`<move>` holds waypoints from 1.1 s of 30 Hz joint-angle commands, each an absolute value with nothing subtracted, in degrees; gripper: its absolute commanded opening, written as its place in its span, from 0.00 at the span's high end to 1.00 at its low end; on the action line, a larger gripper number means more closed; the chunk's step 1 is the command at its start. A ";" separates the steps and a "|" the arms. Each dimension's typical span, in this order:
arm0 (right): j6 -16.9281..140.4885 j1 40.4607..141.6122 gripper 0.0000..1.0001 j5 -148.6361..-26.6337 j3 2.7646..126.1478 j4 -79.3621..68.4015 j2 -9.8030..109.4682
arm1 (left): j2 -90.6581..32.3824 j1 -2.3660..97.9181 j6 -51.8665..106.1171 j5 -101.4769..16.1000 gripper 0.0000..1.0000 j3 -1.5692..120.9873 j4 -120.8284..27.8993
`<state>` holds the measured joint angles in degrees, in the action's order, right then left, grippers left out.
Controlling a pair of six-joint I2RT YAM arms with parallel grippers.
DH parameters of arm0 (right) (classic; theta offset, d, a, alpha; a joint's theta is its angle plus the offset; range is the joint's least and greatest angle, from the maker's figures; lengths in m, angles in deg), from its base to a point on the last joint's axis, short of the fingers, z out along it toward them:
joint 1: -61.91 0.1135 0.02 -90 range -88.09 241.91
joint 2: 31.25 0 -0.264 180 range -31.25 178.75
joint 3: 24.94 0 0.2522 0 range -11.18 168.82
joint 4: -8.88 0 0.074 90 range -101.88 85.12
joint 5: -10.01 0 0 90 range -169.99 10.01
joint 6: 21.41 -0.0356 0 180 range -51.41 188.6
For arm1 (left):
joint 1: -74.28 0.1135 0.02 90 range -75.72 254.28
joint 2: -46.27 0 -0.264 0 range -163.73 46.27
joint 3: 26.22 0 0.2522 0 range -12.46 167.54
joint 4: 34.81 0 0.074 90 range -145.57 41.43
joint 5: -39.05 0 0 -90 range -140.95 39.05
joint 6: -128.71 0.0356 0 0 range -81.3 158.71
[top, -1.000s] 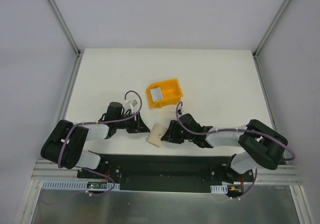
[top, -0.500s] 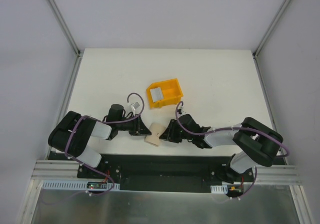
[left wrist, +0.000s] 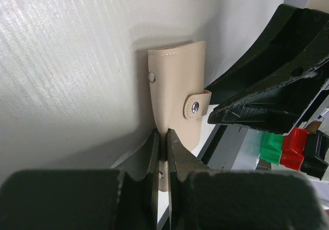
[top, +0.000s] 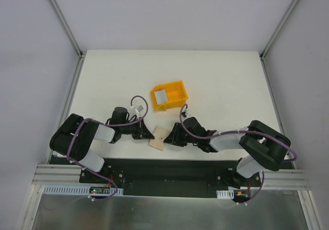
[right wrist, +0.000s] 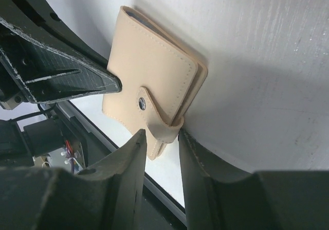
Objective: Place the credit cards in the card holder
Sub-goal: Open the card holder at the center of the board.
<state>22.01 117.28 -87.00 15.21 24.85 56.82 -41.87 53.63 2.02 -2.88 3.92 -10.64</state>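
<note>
While the card holder (top: 159,138) is lying on the white table (top: 221,81) near its front edge, both grippers are taking it from opposite sides. The left gripper (left wrist: 162,140) is pinching one thin edge of it, with the fingers almost pressed together. The right gripper (right wrist: 160,137) is holding the strap corner, with the fingers a little apart around it. The credit cards (top: 160,96) are resting in the yellow bin (top: 180,88), further back and apart from the holder.
</note>
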 commanded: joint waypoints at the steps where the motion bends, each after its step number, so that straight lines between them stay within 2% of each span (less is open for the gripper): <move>1: 26.05 117.72 0.65 -86.76 15.01 20.52 57.43 | -41.01 53.09 3.37 -0.76 1.00 5.12 -11.04; 5: 25.53 117.72 0.64 -87.02 15.19 20.87 58.75 | -39.78 52.92 3.55 -0.59 0.99 5.12 -11.13; 6: 25.53 117.81 0.65 -87.11 15.19 21.04 58.93 | -39.69 52.92 3.64 -0.59 0.95 5.12 -11.13; 9: 25.53 117.72 0.65 -87.11 15.19 21.57 59.10 | -39.78 52.83 3.90 -0.50 0.92 5.21 -11.39; 13: 25.88 117.81 0.64 -87.38 15.28 22.01 58.93 | -40.22 52.66 4.16 -0.50 0.91 5.56 -11.74; 15: 26.05 117.81 0.64 -87.46 15.19 22.01 58.84 | -40.57 52.57 4.34 -0.59 0.94 5.73 -11.83; 16: 26.14 117.72 0.64 -87.55 15.28 22.10 58.84 | -40.83 52.48 4.43 -0.59 1.00 5.99 -12.09; 21: 28.59 117.55 0.63 -87.64 15.19 21.92 57.00 | -41.54 52.48 5.83 -1.46 1.00 7.14 -14.72; 28: 42.56 117.28 0.59 -84.48 15.80 16.22 46.02 | -38.99 52.48 13.12 -4.36 1.00 9.95 -26.23; 33: 51.09 117.19 0.59 -86.66 20.45 11.55 44.51 | -37.93 52.39 16.91 -4.63 1.00 11.71 -30.55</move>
